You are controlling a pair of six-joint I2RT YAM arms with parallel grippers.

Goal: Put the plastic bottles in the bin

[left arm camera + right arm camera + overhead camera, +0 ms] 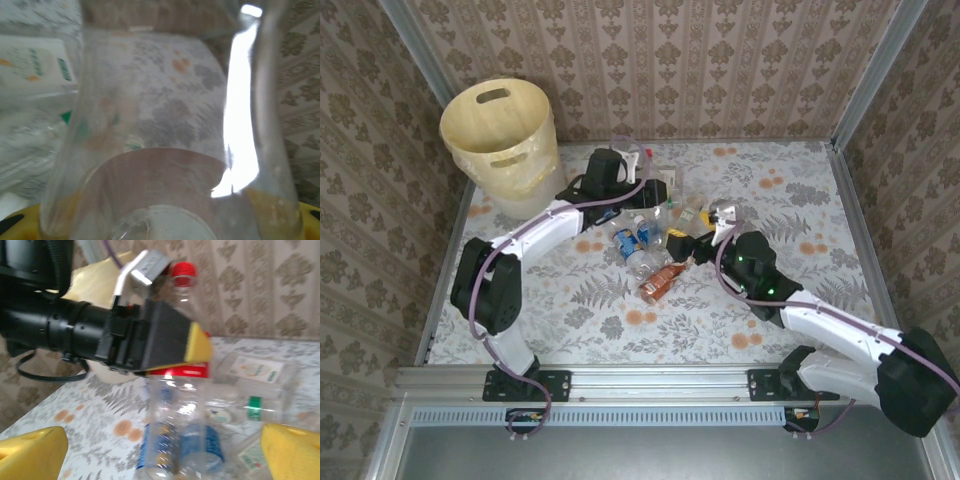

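Left arm: base at the near rail, elbow folded out to the left, forearm running up and right across the table (800, 200) to the left gripper (656, 192) at the back of the bottle heap. Left gripper: clamped on a clear bottle (175, 402) with a red cap and red label, held roughly upright; the right wrist view shows one yellow pad (198, 344) pressed against the label. The left wrist view shows the same bottle from very close, its clear wall blurred, yellow fingertips at the lower corners. Right arm: base at the near rail, elbow far out to the right, forearm reaching up and left to the right gripper (692, 236) at the heap's right side. Right gripper: fingers (31, 450) wide apart, nothing between them but the view of the heap. Loose bottles: blue-labelled ones (200, 447) lying on the table just below the held bottle; a squarish one (252, 374) with a white label and green band on its side to the right; an orange one (662, 282) at the heap's near edge. Bin (510, 168): pale yellow, upright in the far left corner, just beside the left forearm and apart from the heap.
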